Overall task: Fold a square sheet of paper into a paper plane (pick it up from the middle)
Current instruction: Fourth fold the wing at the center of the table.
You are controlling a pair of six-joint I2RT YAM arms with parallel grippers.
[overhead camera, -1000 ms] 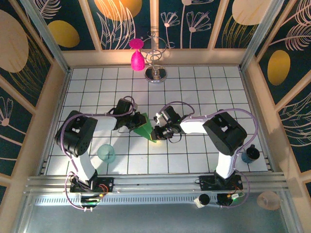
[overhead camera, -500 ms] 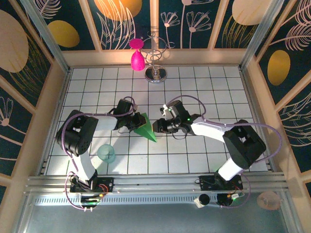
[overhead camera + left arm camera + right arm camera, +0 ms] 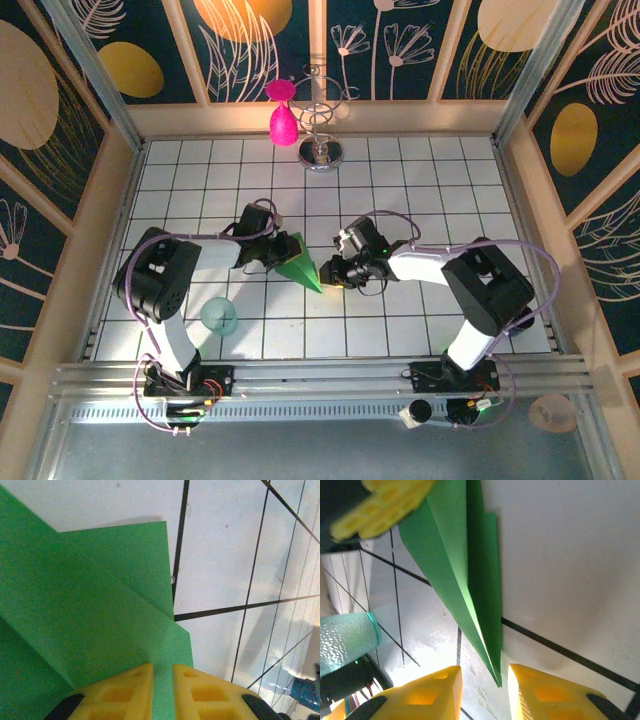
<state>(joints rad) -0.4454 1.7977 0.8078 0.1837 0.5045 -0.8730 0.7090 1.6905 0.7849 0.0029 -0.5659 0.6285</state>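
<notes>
The left gripper (image 3: 161, 672) is part-open, holding down the far tail of the paper plane (image 3: 90, 610) to anchor it; the right gripper (image 3: 484, 676) is straddling its near nose, part-open, gripping nothing.

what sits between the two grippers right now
The green paper plane, seen from the top view: left gripper at its wide end, right gripper at its pointed tip.

You've got matt green paper on the paper plane (image 3: 300, 262), crisp creases; tiled table (image 3: 420, 180) glossy white; teal cup (image 3: 219, 316) translucent, textured plastic.
</notes>
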